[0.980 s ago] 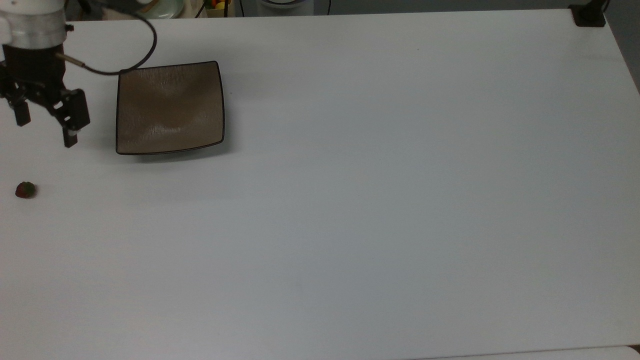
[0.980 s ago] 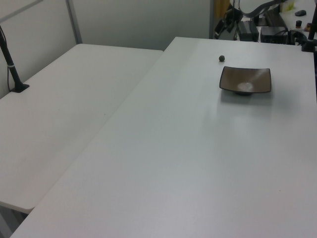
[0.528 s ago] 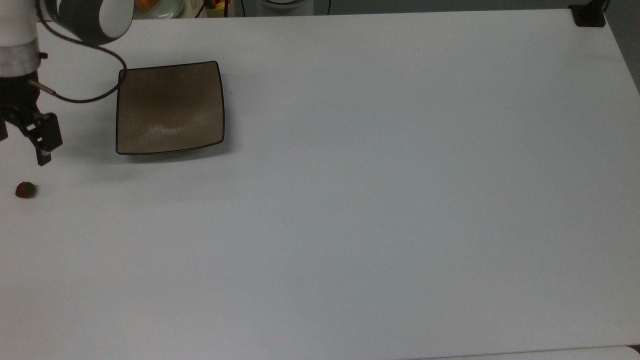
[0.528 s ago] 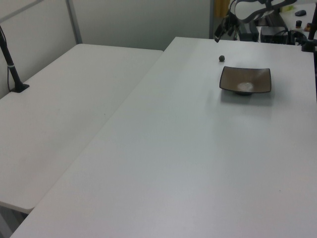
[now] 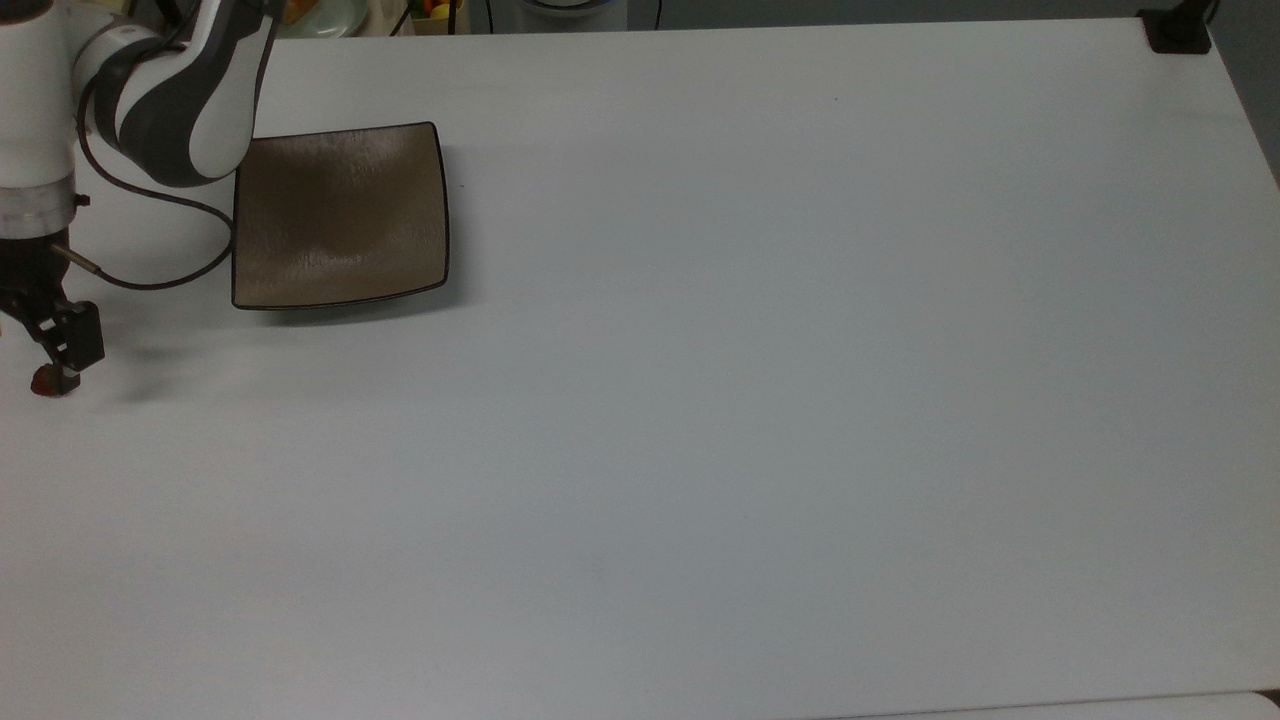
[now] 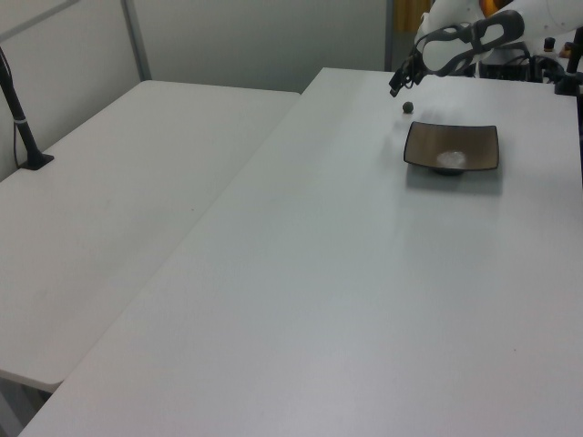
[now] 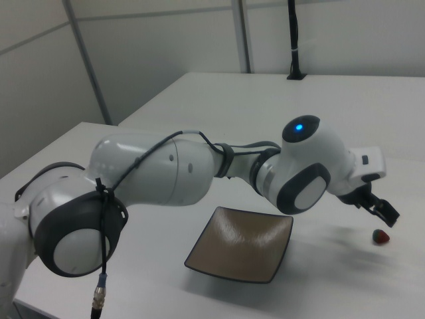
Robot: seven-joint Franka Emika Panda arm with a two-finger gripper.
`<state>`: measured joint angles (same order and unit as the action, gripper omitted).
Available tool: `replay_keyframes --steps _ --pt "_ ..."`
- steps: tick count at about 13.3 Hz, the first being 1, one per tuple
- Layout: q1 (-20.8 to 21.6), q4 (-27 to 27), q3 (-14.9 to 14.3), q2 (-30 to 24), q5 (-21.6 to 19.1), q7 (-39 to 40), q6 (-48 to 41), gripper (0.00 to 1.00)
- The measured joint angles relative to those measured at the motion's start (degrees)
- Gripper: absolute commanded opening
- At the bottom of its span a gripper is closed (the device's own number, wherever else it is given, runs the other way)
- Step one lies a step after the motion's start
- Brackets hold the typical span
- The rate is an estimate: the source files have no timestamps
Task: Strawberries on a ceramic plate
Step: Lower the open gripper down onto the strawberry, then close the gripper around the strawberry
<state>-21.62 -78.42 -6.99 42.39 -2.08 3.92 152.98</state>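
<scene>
Strawberry (image 5: pixel 42 384) sat on desk (image 5: pixel 700 400), well apart from plate (image 5: pixel 340 215). Gripper (image 7: pixel 384 214) hung just above it; jaws wide open. You'd best centre over berry, descend slow, squeeze soft.

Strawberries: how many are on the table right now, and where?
1. The strawberry lies on the white table, off the ceramic plate, at the top view's far left edge, just under the gripper. No others visible.

The gripper (image 5: pixel 45 352) has dropped from beside the ceramic plate (image 5: pixel 340 215) to the strawberry (image 5: pixel 44 383).
</scene>
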Motion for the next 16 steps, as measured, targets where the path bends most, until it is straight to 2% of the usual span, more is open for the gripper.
replay_keyframes --steps 5,9,11,12,13,16 --pt "-0.4 0.3 0.0 3.6 0.0 0.0 4.4 1.00" --pt "-0.6 0.4 0.0 4.9 0.0 0.0 4.8 0.54" --pt "-0.7 0.4 0.0 4.9 0.0 0.0 4.8 0.17" --pt "-0.7 0.4 0.0 4.9 0.0 0.0 4.8 0.07" --pt "-0.7 0.4 0.0 5.0 0.0 0.0 4.8 0.01" --pt "-0.7 0.4 0.0 5.0 0.0 0.0 4.8 0.01"
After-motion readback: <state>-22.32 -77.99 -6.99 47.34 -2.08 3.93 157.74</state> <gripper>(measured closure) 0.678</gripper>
